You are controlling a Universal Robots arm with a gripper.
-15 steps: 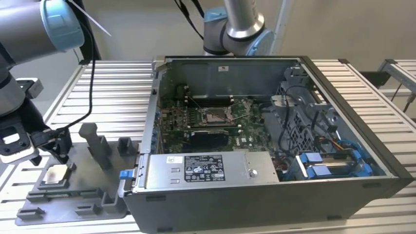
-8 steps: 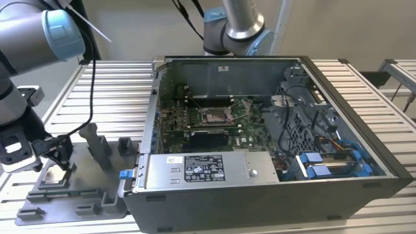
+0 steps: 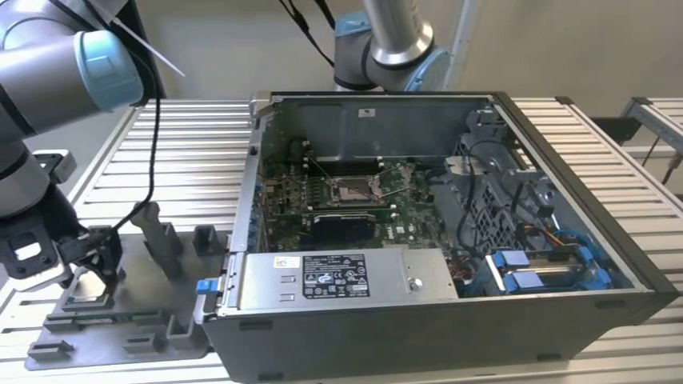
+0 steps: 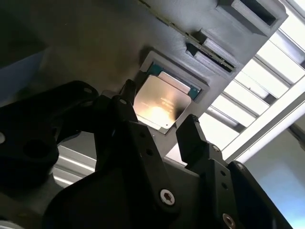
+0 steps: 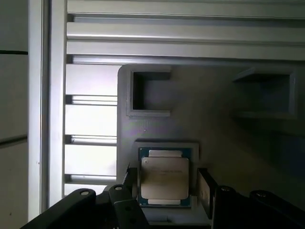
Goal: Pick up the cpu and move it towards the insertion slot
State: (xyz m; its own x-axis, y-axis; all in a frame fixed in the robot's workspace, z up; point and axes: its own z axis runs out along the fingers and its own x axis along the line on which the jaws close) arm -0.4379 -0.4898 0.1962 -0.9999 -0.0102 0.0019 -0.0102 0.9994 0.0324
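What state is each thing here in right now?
cpu: lying flat in its pocket of the tray, not lifted.
jaws: open, one on either side of the cpu.
insertion slot: holds no cpu.
computer case: side panel off, inside exposed.

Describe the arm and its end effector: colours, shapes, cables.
The arm is built of silver-grey tubes and rounded joints with pale blue caps. A black cable hangs alongside it. The end effector is matte black, with two blocky, angular fingers studded with round screw heads.
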